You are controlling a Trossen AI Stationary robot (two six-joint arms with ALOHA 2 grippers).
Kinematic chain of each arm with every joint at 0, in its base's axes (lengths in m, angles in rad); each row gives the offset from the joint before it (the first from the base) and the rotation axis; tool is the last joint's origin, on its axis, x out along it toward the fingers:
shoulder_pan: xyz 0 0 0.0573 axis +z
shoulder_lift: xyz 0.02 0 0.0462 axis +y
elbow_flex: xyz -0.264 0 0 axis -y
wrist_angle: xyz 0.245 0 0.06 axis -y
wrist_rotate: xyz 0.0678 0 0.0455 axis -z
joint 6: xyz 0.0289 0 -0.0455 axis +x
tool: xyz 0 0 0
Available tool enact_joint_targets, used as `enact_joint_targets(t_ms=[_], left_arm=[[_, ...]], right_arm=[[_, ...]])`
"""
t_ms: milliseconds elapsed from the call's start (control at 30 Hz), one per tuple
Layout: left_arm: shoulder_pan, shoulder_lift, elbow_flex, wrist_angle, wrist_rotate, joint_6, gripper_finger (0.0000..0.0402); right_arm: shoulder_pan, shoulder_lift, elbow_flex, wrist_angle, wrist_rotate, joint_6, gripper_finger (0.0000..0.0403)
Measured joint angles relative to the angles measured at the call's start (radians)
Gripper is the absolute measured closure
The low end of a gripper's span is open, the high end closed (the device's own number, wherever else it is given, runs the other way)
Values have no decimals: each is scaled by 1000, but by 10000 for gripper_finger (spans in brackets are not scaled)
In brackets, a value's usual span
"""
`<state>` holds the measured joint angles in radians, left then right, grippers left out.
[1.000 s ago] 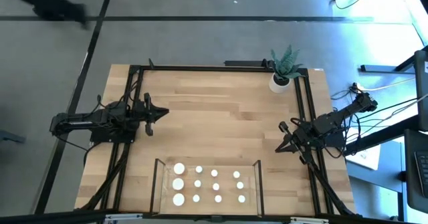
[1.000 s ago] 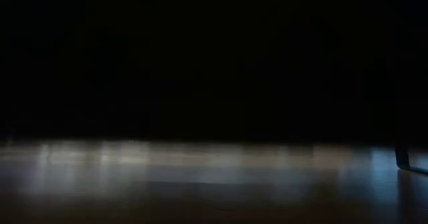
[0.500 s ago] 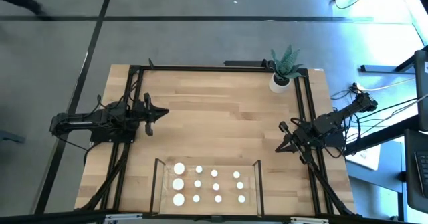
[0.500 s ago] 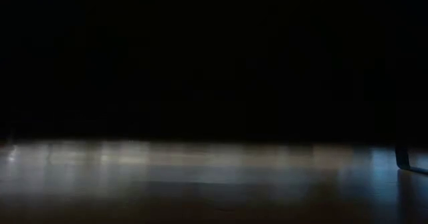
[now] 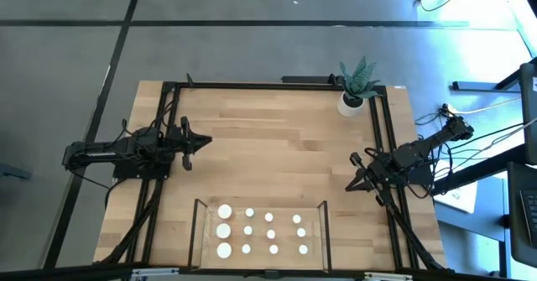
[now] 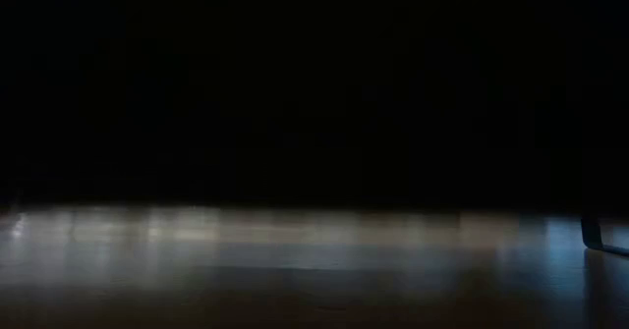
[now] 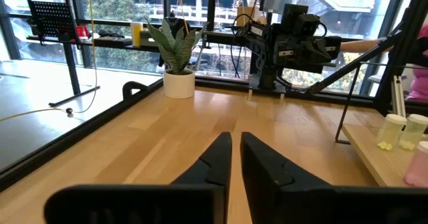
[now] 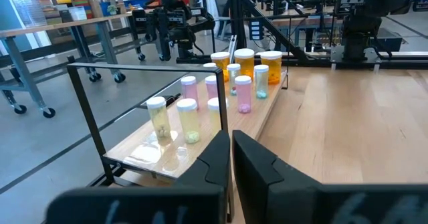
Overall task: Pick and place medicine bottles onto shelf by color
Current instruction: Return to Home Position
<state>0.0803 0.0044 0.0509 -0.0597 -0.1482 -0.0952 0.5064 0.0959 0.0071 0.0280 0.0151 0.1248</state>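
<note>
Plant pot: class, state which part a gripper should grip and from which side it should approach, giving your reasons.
Probably grip the white pot low across its round wall, coming level from the middle of the table. Spiky leaves block the top, and frame bars run close behind it.

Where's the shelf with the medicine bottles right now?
In the high view the shelf lies at the bottom edge of the table, about midway between its sides, with the medicine bottles standing on it in rows.
</note>
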Motion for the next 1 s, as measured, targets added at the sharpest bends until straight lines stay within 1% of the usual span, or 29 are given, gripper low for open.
enact_joint_targets(t_ms=[200,767,1000], left_arm=[[0,0,0,0,0,0,371],[0,0,0,0,0,0,392],[0,0,0,0,0,0,382]], right_arm=[[0,0,0,0,0,0,381],[0,0,0,0,0,0,381],[0,0,0,0,0,1,381]])
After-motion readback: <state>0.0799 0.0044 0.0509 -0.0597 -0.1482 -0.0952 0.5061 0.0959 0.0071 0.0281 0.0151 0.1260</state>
